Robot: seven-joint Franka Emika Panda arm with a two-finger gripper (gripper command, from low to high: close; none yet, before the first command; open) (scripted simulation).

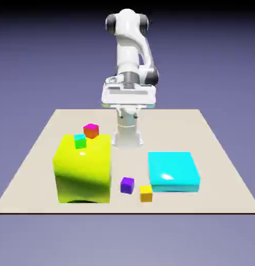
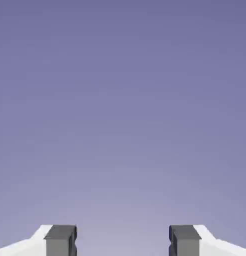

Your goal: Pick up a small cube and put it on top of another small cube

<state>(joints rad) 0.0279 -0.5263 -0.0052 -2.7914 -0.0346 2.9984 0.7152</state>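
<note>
Lower centre of the exterior view, the small cube (image 1: pixel 127 185) has open table (image 1: pixel 212 156) above it. A yellow-orange cube (image 1: pixel 146 193) crowds its lower right, the big yellow block (image 1: pixel 82 169) its left.

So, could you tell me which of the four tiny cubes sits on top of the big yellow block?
The tiny green cube: it rests on the big yellow block. The purple cube and yellow-orange cube lie on the table; the magenta-orange one sits behind.

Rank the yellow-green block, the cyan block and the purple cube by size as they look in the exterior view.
1. yellow-green block
2. cyan block, flatter
3. purple cube, by far the smallest
</note>
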